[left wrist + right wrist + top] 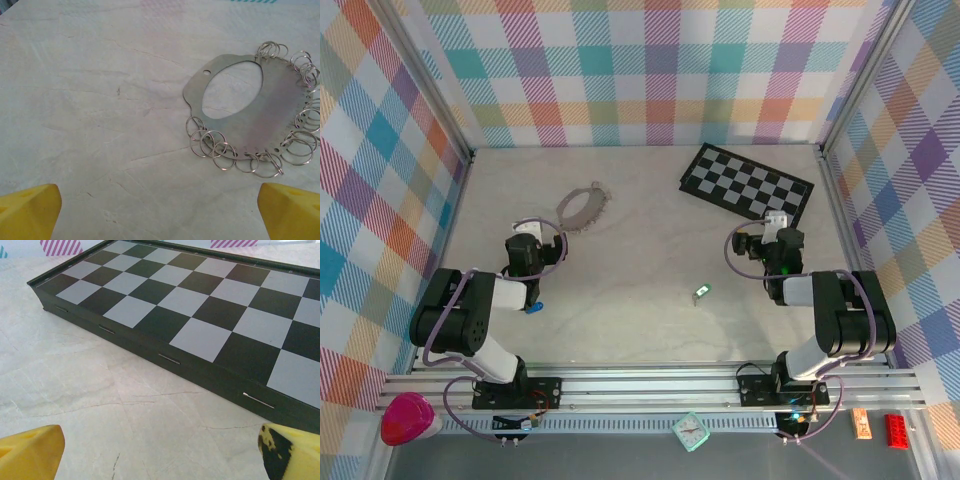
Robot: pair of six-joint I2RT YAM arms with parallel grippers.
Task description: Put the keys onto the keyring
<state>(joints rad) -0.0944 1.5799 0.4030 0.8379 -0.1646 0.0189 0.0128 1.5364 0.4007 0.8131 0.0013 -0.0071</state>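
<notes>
Both the left gripper [160,212] and the right gripper [160,452] gape wide and empty, the keyring [272,115] lies flat on the table [620,330] just ahead of the left one and looks thin, stiff and slippery, best pinched at its bare rim, while a tiny, light, seemingly green-headed key [701,293] rests well apart between the arms.

Both arms are folded, elbows drawn back toward the bases and forearms reaching forward over the table. The left gripper [532,238] and right gripper [772,232] point away from the bases, jaws spread wide, with the yellow fingertips [27,210] set far apart on each.
</notes>
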